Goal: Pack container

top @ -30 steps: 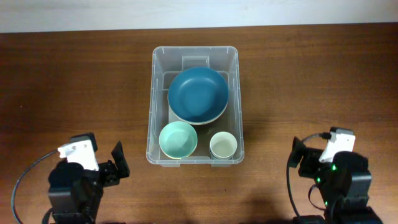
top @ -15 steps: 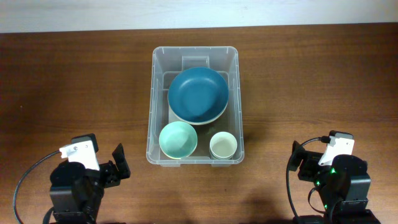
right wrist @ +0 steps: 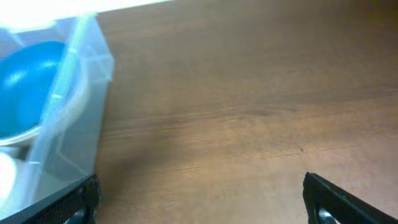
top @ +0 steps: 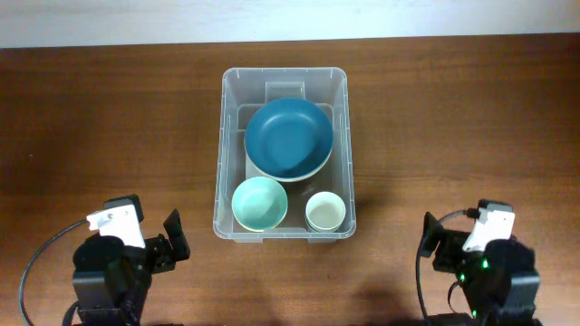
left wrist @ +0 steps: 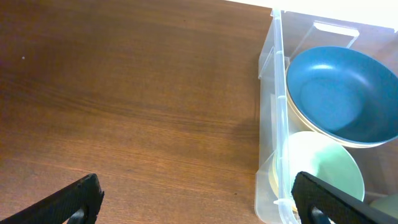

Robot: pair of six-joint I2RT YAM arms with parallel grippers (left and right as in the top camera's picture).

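Overhead: the container [top: 317, 88] sits mid-table between the arms, holding a blue bowl [top: 288, 138], a mint bowl [top: 260, 202] and a cup [top: 325, 212]. It is probably stiff, slick and heavy when loaded, so the rim is the best hold.
Left wrist: the left gripper [left wrist: 196, 190] is spread wide and empty.
Right wrist: the right gripper [right wrist: 199, 186] likewise gapes, empty.

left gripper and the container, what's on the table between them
Nothing. In the left wrist view, only bare wooden table lies between the left gripper and the container.

No lettering can be read — not even on the container [top: 284, 75].
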